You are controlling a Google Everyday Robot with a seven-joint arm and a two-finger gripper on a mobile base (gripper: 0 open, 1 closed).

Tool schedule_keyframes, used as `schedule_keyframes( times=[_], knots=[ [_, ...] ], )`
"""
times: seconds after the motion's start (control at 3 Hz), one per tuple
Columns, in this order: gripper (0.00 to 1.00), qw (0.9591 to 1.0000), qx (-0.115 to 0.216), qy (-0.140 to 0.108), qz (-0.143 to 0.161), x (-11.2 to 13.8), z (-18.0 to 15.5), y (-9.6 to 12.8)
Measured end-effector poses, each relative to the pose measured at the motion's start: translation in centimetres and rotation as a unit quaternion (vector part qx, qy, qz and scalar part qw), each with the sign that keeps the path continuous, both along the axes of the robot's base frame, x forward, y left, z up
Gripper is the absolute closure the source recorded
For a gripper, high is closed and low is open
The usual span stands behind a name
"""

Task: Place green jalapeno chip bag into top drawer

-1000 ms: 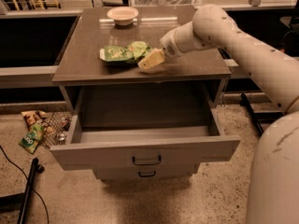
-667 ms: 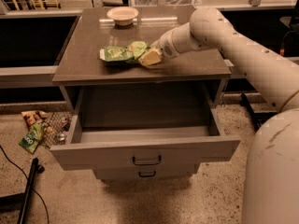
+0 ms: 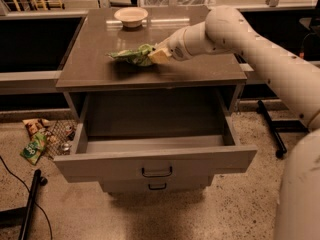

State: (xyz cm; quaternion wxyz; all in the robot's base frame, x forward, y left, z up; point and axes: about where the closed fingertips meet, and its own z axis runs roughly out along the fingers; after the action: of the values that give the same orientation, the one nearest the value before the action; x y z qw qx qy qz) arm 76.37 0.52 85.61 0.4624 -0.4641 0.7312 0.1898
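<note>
The green jalapeno chip bag [image 3: 130, 55] hangs crumpled from my gripper just above the brown cabinet top [image 3: 90, 64], left of centre. My gripper [image 3: 157, 56] reaches in from the right, low over the cabinet top, and its tip grips the bag's right end. The top drawer [image 3: 155, 160] is pulled far out toward the camera, directly below the bag. Its grey inside shows nothing in it, and its dark bar handle [image 3: 156, 172] is on the front.
A white bowl [image 3: 131, 16] stands at the back of the cabinet top. The lower drawer front [image 3: 157, 186] is shut. Snack packets and litter [image 3: 35, 146] lie on the floor at left beside a black pole [image 3: 27, 209]. Dark stand legs [image 3: 272, 129] are at right.
My gripper has closed on the bag's right end. The bag looks more bunched. The drawer has not moved.
</note>
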Motion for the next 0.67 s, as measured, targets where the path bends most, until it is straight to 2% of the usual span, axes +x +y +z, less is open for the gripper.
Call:
schedule_keyframes(
  times=[0.33, 0.67],
  knots=[
    [1.0, 0.9996, 0.019, -0.02, 0.003, -2.82, 2.45, -1.53],
    [1.0, 0.9996, 0.019, -0.02, 0.003, -2.82, 2.45, -1.53]
  ],
)
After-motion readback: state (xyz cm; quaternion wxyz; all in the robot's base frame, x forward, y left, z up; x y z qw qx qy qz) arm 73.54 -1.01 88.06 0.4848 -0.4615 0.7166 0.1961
